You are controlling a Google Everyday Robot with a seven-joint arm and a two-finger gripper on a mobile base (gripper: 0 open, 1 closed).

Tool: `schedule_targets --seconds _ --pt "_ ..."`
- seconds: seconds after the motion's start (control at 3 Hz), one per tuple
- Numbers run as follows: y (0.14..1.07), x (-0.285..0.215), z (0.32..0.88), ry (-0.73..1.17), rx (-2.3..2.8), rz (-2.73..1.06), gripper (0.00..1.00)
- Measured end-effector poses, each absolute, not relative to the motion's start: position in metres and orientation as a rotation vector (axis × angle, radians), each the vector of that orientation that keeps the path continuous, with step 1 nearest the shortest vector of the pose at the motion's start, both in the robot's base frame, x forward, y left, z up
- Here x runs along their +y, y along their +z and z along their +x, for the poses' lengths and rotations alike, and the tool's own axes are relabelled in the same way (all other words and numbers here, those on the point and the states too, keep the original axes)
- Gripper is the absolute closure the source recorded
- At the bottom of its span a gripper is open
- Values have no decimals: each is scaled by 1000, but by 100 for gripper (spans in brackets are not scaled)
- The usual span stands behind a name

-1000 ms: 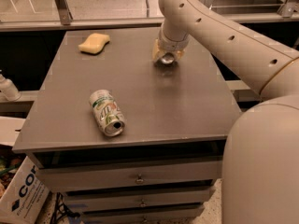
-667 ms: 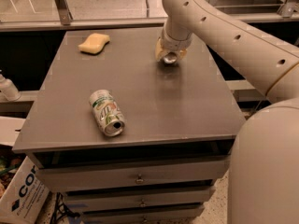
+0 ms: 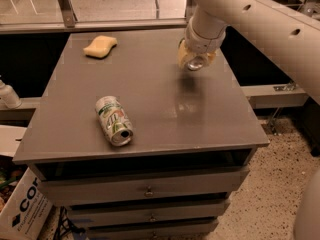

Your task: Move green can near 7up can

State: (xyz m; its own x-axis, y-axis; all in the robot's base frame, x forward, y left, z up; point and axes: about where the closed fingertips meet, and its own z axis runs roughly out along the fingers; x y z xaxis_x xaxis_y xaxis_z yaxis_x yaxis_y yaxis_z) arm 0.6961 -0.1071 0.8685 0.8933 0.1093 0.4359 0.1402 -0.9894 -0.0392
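The 7up can (image 3: 114,120), white with green lettering, lies on its side at the front left of the grey table top (image 3: 150,89), its open end toward the front edge. My gripper (image 3: 195,59) is at the back right of the table, held just above the surface. Its yellowish fingers (image 3: 183,53) are closed around the green can (image 3: 196,63). Only the can's silver end shows; its dark body is hidden by the fingers. The gripper and green can are well apart from the 7up can, to its right and farther back.
A yellow sponge (image 3: 100,46) lies at the back left of the table. Drawers (image 3: 145,189) sit below the top. A white bottle (image 3: 7,95) and a cardboard box (image 3: 20,211) stand to the left, off the table.
The gripper with the can has shifted a little to the right over the table. The 7up can and sponge have not moved.
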Motion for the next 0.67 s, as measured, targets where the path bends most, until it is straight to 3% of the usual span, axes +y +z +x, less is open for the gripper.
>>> schedule_targets --seconds 0.33,0.67 --pt "876 -121 638 -560 -275 -2991 100" --pt "876 -121 638 -560 -275 -2991 100"
